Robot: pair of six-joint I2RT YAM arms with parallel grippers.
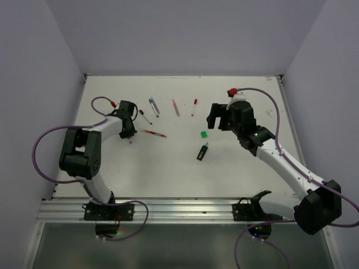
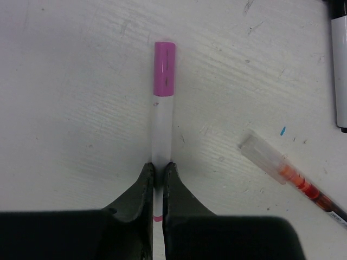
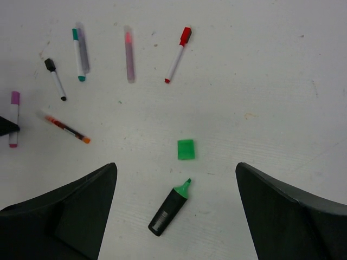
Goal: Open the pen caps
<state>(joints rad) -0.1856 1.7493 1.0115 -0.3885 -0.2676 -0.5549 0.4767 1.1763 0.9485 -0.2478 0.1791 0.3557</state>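
- Clamping the pink-capped pen, the left jaws are pinched right together on its whitish barrel, low down near the tail end. The pen lies flat on the counter.
- That pen's pink cap sits on the far end of the barrel, well clear of the jaws and not pulled off.
- Over on the other side, the right jaws are spread wide with nothing between them, hanging above the middle of the counter.
- Right below them the bright green cap lies loose on its own. The green-and-black highlighter is just beside it, bare green tip pointing at the cap. Near, but not touching.
- An orange-red pen with a clear cap lies at an angle just right of the held pen, apart from it.
- Further back there's a loose row of pens: a black-capped pen, a teal pen right up against a greyish one, a pinkish pen and a red-capped pen.
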